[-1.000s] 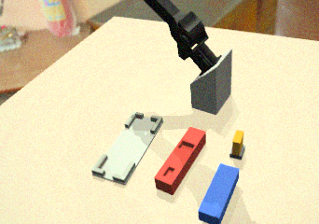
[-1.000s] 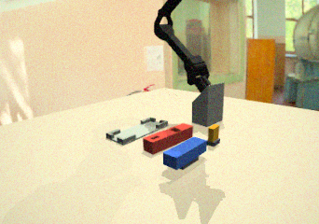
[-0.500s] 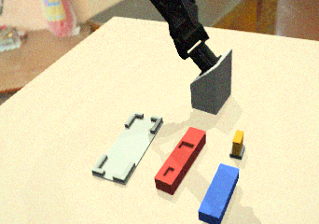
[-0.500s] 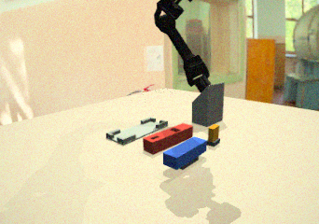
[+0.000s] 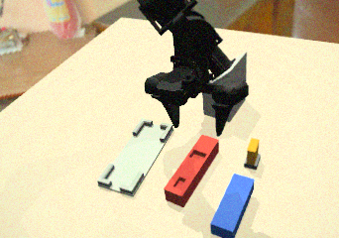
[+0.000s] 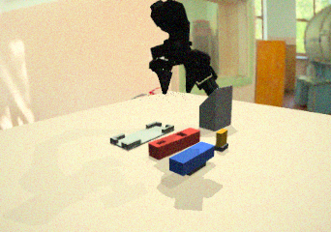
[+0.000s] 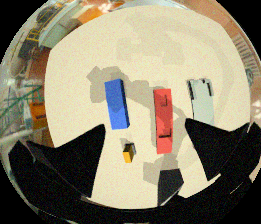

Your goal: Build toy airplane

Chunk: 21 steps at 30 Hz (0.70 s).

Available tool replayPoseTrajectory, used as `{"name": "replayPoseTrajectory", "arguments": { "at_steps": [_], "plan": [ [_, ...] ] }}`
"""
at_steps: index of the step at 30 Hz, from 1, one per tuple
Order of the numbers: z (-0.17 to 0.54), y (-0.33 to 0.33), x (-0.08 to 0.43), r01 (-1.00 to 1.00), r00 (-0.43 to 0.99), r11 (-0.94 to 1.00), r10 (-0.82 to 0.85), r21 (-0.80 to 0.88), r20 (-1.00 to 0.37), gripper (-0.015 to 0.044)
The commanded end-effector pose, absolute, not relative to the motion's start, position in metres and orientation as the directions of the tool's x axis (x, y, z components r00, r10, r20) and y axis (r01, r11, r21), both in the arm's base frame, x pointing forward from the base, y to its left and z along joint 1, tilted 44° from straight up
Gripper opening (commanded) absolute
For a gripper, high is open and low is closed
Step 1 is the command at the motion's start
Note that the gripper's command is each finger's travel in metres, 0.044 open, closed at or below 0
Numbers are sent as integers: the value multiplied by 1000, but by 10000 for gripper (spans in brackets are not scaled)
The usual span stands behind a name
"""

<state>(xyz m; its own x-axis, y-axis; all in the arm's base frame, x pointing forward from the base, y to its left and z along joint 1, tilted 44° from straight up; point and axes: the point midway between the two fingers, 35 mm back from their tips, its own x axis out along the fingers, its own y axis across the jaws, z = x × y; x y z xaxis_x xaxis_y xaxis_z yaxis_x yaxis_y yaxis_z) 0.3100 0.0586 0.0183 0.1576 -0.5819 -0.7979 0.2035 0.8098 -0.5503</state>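
The pale grey-green jig (image 5: 134, 157) (image 6: 145, 136) (image 7: 202, 105) lies flat, with raised corner walls and nothing in its cradle. The red fuselage (image 5: 190, 174) (image 6: 169, 145) (image 7: 162, 117) lies beside it, both sockets facing up and empty. The blue wing (image 5: 234, 204) (image 6: 194, 158) (image 7: 116, 102) lies beyond the fuselage, with a dark tab under it. The small orange tail fin (image 5: 253, 150) (image 6: 221, 137) (image 7: 127, 156) stands upright on its dark tab near the wing. My gripper (image 5: 197, 130) (image 6: 177, 92) (image 7: 148, 125) is open and empty, high above the table.
A dark grey block (image 5: 240, 72) (image 6: 215, 109) with a slanted top stands on the table (image 5: 64, 130) (image 6: 73, 180) behind the parts, close to the tail fin in the exterior view. The arm reaches over from behind.
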Motion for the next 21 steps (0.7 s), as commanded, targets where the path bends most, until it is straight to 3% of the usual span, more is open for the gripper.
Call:
{"name": "replayPoseTrajectory", "arguments": {
  "at_steps": [1, 21],
  "plan": [
    [2, 7, 273, 154, -105, 724, -665, -673, -739, 440],
    [-38, -36, 261, 144, -140, 711, -674, -688, -725, 440]
  ]
}}
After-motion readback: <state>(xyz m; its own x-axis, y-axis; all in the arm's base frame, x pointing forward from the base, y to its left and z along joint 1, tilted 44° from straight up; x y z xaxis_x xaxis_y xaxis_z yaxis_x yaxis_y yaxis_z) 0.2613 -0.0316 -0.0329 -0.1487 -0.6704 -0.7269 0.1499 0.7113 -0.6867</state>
